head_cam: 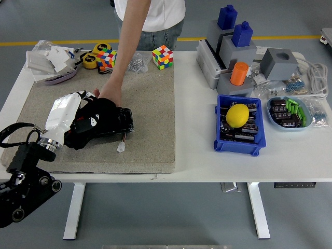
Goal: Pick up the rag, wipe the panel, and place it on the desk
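Left hand: the robot's left hand (70, 111), white-backed, lies on the left part of the mat with its fingers closed over the left end of the rag.
Rag: a black rag (104, 118) bunched on a black panel that lies on the mat, pressed against it, with the robot's hand on its left side and a person's hand on its far edge.
Mat: a grey-beige mat (150, 104) covering the left half of the table; the panel under the rag sits on its left-middle area.
Person: stands at the far side, one arm reaching down; the person's hand (108, 94) touches the far edge of the rag, just beside the robot's fingers.
Small white piece: a small white connector (121, 148) on a thin wire lies on the mat just near of the rag.
Table: white table (192, 135), bare strip between the mat and the bins.
Cubes: one colour cube (162, 56) on the mat's far edge; another (106, 58) further left, beside a yellow tape roll (91, 60).
Blue bin: a blue bin (239, 125) on the right half, holding a yellow lemon (238, 115) on dark parts.
Far right: grey block stand (228, 57) with blue tops and an orange cylinder (239, 73).
Right arm: out of sight.
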You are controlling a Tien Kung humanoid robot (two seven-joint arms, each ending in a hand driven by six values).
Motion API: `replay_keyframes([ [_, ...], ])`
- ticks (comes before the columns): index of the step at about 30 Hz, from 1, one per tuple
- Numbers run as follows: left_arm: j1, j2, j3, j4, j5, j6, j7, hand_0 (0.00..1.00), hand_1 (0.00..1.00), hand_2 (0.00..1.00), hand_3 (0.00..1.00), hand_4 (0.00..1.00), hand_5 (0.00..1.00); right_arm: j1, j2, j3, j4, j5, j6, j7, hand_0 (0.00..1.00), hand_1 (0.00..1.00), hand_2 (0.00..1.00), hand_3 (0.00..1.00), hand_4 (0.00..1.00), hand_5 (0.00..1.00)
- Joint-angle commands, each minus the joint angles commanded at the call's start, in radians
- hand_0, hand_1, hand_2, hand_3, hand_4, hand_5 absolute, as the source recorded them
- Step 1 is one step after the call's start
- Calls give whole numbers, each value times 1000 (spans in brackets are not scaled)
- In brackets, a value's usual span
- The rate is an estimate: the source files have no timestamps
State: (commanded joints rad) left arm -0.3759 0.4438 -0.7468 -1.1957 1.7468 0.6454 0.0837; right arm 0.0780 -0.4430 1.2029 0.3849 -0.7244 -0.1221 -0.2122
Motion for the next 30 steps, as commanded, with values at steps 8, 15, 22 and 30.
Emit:
replay_keyframes([
  [8, 40, 19, -76, 15, 15, 0, -5, 174, 98, 489, 558, 515, 2, -3, 0, 4, 0, 0, 0, 1, 752, 647, 694, 594, 964, 585],
  [15, 68, 37, -128, 33, 26, 0, -9, 173, 97, 489, 558, 515, 2, -2, 0, 6, 0, -3, 1, 1, 752, 647, 694, 594, 964, 585],
  [22, 91, 46, -172, 41, 36, 0, -13, 175, 97, 490, 558, 514, 2, -3, -1, 8, 2, -5, 2, 0, 752, 647, 694, 594, 964, 584],
  [30, 111, 52, -197, 51, 42, 0, -17, 172, 97, 490, 558, 513, 2, -4, -1, 11, 2, -6, 4, -1, 753, 647, 694, 593, 963, 583],
])
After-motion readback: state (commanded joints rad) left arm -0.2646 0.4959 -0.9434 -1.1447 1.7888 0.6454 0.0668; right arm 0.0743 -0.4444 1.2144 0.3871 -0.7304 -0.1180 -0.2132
